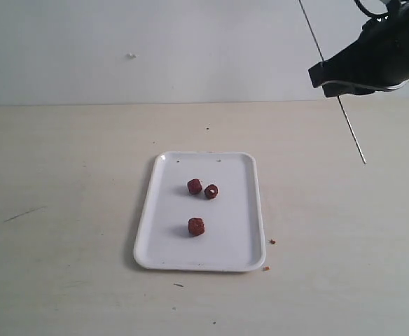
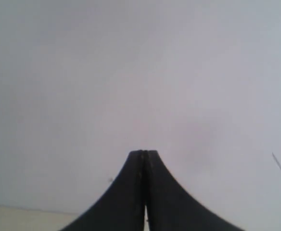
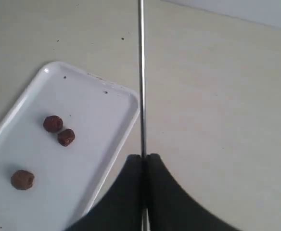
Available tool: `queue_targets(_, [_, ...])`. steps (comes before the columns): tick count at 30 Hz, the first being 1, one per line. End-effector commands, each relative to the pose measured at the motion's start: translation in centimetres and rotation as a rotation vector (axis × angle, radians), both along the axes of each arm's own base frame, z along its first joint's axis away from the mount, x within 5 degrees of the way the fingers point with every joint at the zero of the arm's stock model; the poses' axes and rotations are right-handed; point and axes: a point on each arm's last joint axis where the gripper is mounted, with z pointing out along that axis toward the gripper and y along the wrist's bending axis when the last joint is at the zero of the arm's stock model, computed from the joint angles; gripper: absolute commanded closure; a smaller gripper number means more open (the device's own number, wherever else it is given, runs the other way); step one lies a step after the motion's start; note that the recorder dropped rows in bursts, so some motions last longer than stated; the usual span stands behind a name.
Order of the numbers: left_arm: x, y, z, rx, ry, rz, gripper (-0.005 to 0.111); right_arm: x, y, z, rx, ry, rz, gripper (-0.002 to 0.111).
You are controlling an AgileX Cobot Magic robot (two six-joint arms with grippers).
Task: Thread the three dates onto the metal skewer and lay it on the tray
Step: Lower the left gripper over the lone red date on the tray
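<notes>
We note the right pincer (image 3: 144,161) clenched on the skewer (image 3: 141,86), tip aimed down, with the dates (image 3: 53,123) lying leftward on the tray (image 3: 83,159).

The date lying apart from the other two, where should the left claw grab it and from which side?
Come down from above and pinch the lone date across its rounded middle. It lies loose on the flat tray with bare space all round, and the low rim would likely hinder a sideways approach. The left claw, now shut, must open first.
</notes>
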Motion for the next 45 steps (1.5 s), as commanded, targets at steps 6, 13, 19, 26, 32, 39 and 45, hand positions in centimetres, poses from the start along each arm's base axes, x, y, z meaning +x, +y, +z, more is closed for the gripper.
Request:
queue_targets(6, [16.7, -6.2, -2.0, 0.394, 0.453, -0.432, 0.092, 5.4, -2.7, -9.0, -0.116, 0.111, -0.053, 0.108])
queue_targets(13, [23.7, -7.0, -5.7, 1.278, 0.399, 0.097, 0.09, 6.6, -3.1, -10.5, -0.104, 0.186, -0.035, 0.108])
queue_targets(19, [24.6, -6.2, -7.8, 1.441, 1.178, 0.128, 0.09, 6.3, -3.0, -10.6, -0.106, 0.232, -0.004, 0.108])
queue_targets(26, [22.3, -17.2, -10.5, 1.496, 1.004, -0.673, 0.078, 6.1, -3.0, -10.7, -0.109, 0.249, 0.007, 0.108])
queue_targets(32, [19.8, -25.7, -12.0, 1.696, 0.712, -0.847, 0.041, 6.2, -2.8, -10.6, -0.094, 0.238, 0.019, 0.108])
queue_targets(39, [20.8, -28.7, -15.4, 1.717, 0.738, -0.897, 0.043, 6.0, -2.5, -10.6, -0.078, 0.25, 0.056, 0.108])
queue_targets(45, [20.8, -29.2, -17.1, 1.701, 0.789, -0.951, 0.043, 6.0, -2.3, -10.1, -0.061, 0.281, 0.077, 0.108])
